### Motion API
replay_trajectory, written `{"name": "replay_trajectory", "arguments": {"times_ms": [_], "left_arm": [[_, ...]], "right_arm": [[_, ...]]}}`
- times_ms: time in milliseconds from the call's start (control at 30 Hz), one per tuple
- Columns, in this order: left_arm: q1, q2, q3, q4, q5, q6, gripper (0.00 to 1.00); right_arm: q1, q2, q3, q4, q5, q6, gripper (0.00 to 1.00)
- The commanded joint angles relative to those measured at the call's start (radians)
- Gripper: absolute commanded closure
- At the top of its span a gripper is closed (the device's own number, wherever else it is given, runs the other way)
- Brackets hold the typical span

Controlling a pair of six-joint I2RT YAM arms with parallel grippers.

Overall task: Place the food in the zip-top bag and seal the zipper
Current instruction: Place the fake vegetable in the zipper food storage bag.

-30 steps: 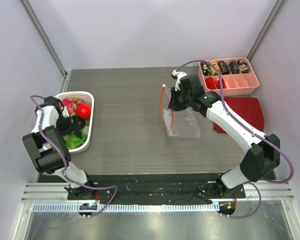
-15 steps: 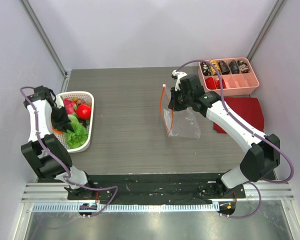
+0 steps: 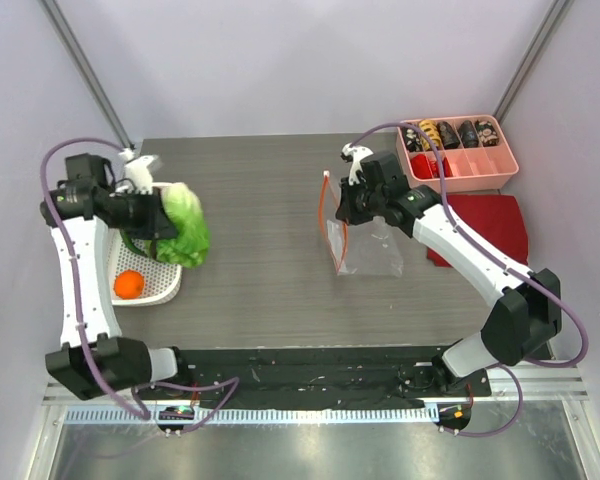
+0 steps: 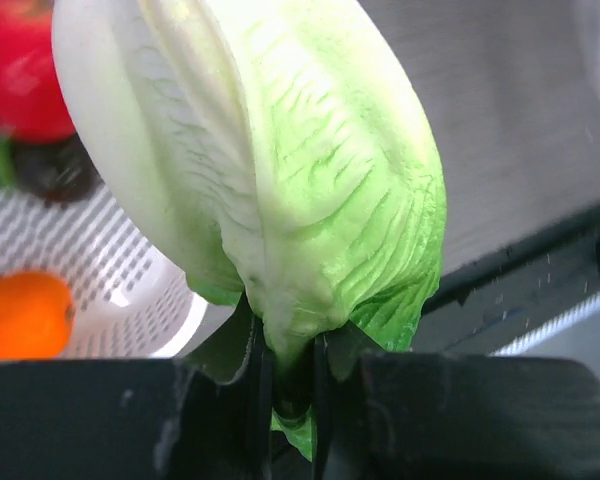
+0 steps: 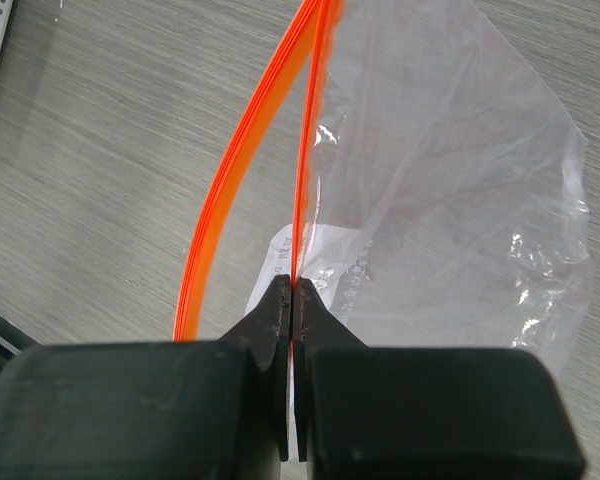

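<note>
Left jaws closed tight on lettuce (image 4: 300, 180), right jaws pinching zipper (image 5: 306, 172)

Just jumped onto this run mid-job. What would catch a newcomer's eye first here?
The big green lettuce head stands out first, pinched in the left gripper over the right edge of the white basket, where an orange fruit lies. Mid-table, the right gripper clamps one lip of the zip-top bag, its orange-red zipper bowed open.
</note>
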Motion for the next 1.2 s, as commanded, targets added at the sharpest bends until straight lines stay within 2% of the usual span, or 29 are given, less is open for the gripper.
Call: {"name": "replay_trajectory", "arguments": {"times_ms": [0, 67, 100, 167, 200, 267, 300, 400, 500, 667, 800, 1067, 1167], "left_arm": [[-0.194, -0.087, 0.006, -0.053, 0.261, 0.159, 1.0], [-0.256, -0.134, -0.028, 0.007, 0.309, 0.157, 1.0], [-0.329, -0.148, -0.04, 0.082, 0.332, 0.136, 1.0], [-0.432, -0.168, -0.066, 0.131, 0.339, 0.134, 1.0], [-0.521, -0.177, -0.077, 0.164, 0.356, 0.14, 1.0], [-0.612, -0.18, -0.086, 0.175, 0.372, 0.168, 1.0], [-0.707, -0.176, -0.095, 0.182, 0.373, 0.171, 1.0], [-0.865, -0.145, -0.109, 0.201, 0.379, 0.186, 1.0], [-0.962, -0.108, -0.111, 0.259, 0.382, 0.168, 1.0], [-0.991, 0.01, -0.124, 0.404, 0.415, 0.087, 1.0], [-0.973, 0.096, -0.137, 0.383, 0.438, 0.088, 1.0], [-0.784, 0.174, -0.262, 0.5, 0.546, -0.149, 1.0], [-0.78, 0.191, -0.253, 0.5, 0.534, -0.205, 1.0]], "right_arm": [[-0.001, -0.074, -0.029, 0.095, -0.052, -0.028, 0.99], [0.001, -0.084, -0.05, 0.112, -0.078, -0.036, 0.99], [0.005, -0.086, -0.059, 0.129, -0.1, -0.039, 0.99], [0.01, -0.086, -0.078, 0.141, -0.12, -0.044, 0.99], [0.011, -0.084, -0.084, 0.147, -0.132, -0.05, 0.99], [0.018, -0.087, -0.099, 0.155, -0.159, -0.06, 0.99], [0.018, -0.095, -0.105, 0.159, -0.17, -0.071, 0.99], [0.033, -0.112, -0.13, 0.17, -0.193, -0.079, 0.99], [0.056, -0.127, -0.144, 0.169, -0.196, -0.088, 0.99], [0.09, -0.153, -0.152, 0.172, -0.195, -0.093, 0.99], [0.1, -0.186, -0.152, 0.172, -0.16, -0.08, 0.99], [0.103, -0.259, -0.179, 0.167, -0.149, -0.082, 0.99], [0.107, -0.261, -0.181, 0.172, -0.167, -0.093, 0.99]]}}
